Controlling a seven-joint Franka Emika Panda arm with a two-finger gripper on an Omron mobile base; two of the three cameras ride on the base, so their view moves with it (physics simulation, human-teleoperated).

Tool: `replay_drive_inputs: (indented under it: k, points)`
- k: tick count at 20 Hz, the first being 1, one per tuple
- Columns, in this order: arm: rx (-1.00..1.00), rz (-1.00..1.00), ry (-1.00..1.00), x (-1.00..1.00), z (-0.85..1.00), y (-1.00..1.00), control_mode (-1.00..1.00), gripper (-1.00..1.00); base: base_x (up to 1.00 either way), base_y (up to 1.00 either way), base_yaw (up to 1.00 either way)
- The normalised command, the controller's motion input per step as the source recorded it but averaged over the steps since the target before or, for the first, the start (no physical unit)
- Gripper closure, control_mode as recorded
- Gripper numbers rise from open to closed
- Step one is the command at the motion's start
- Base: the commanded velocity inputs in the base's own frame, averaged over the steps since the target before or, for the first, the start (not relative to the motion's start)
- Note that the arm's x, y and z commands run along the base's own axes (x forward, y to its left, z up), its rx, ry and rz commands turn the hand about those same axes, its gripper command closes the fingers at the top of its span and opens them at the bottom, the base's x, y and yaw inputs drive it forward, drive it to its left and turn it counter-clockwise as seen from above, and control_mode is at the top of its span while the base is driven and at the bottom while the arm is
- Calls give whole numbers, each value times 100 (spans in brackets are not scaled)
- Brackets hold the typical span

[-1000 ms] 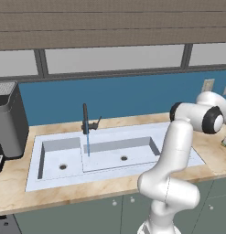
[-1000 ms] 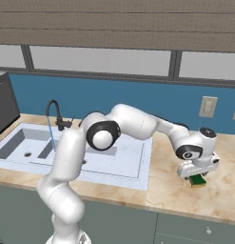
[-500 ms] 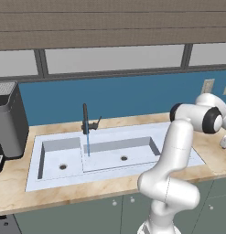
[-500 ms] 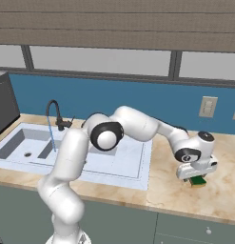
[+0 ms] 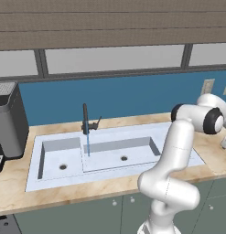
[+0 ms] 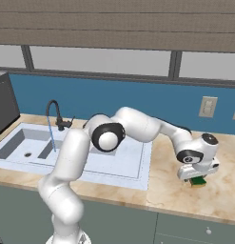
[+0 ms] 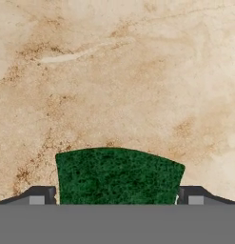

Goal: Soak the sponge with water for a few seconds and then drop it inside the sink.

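Beige stone counter (image 7: 114,71) right of sink (image 6: 123,164): sponge (image 7: 118,176) lying flat between spread fingertips (image 7: 40,195), gripper (image 6: 197,180) not yet clamped; probably light, squashy, best pinched across narrow sides

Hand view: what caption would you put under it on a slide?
Pincer straddling the green sponge on the tan stone counter, a fingertip at each side.

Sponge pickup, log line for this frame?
phase: grasp | gripper: fingers either side of sponge, closure unclear | sponge on counter, right of sink | water running
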Motion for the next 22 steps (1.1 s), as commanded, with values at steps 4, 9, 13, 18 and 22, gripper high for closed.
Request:
replay_drive_inputs:
  k: [4, 9, 13, 18, 22]
  points:
    - [0, 0, 0, 0, 0, 0, -100, -100, 0, 0, 0]
    - [0, 0, 0, 0, 0, 0, -100, 100, 0, 0, 0]
    - [0, 0, 0, 0, 0, 0, -100, 100, 0, 0, 0]
    - [0, 0, 0, 1, 0, 0, -100, 100, 0, 0, 0]
    - [0, -4, -16, 19, 0, 30, -100, 100, 0, 0, 0]
